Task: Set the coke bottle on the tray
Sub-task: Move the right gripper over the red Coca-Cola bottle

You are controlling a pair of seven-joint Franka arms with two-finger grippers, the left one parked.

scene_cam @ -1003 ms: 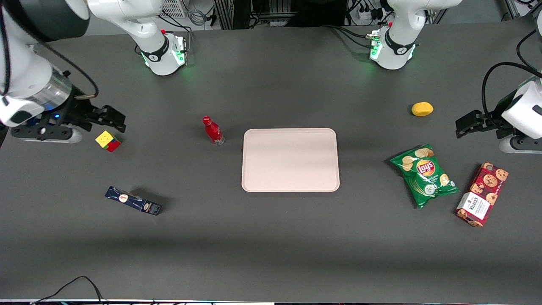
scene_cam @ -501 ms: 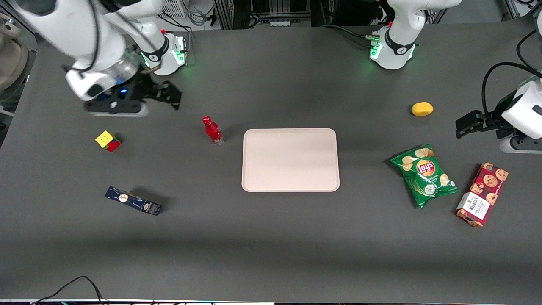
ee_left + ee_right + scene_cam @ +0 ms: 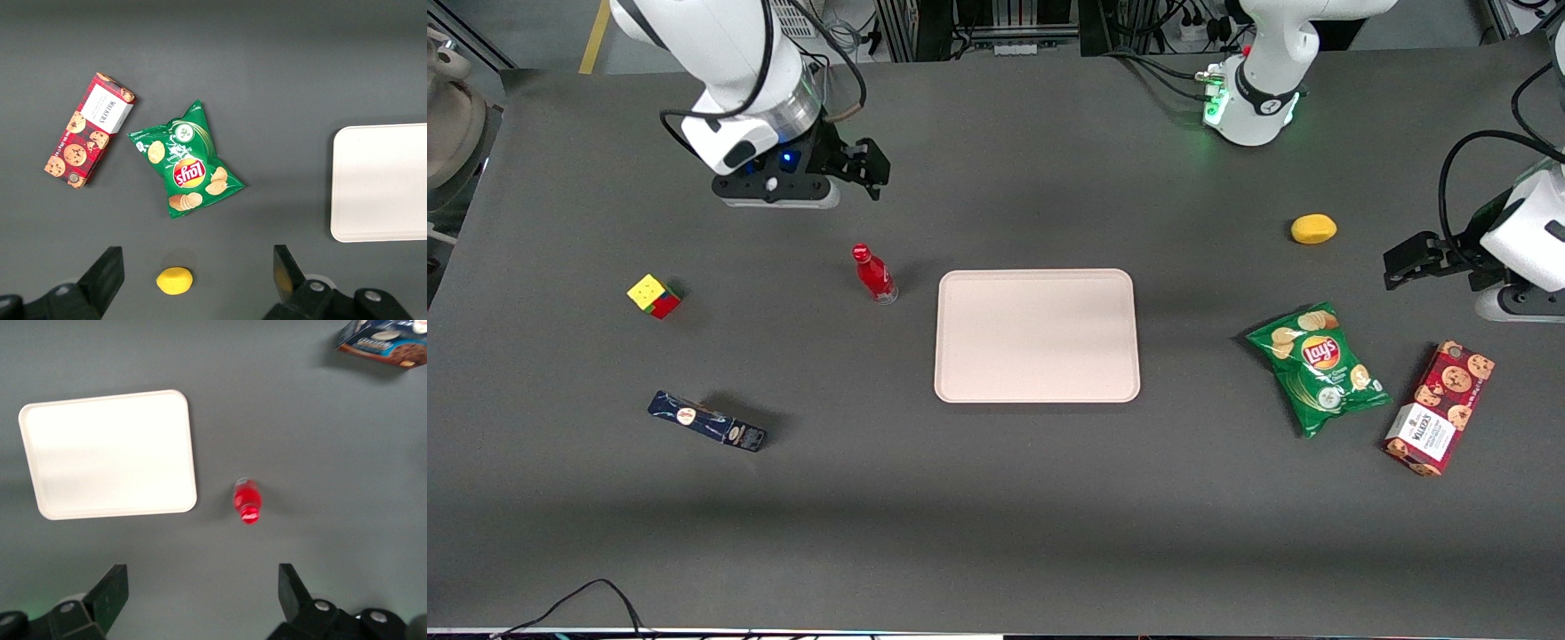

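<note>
The small red coke bottle (image 3: 873, 275) stands upright on the dark table beside the pale pink-beige tray (image 3: 1037, 335), toward the working arm's end. It also shows in the right wrist view (image 3: 248, 501), next to the tray (image 3: 107, 453). My gripper (image 3: 869, 171) hangs above the table, farther from the front camera than the bottle and apart from it. Its fingers (image 3: 115, 590) stand wide open with nothing between them. The tray is bare.
A Rubik's cube (image 3: 654, 296) and a dark blue oblong box (image 3: 706, 421) lie toward the working arm's end. A lemon (image 3: 1313, 228), a green chips bag (image 3: 1318, 365) and a red cookie box (image 3: 1440, 407) lie toward the parked arm's end.
My gripper has swung from the working arm's end of the table, near the cube, toward the middle and farther from the front camera. The bottle and tray have not moved.
</note>
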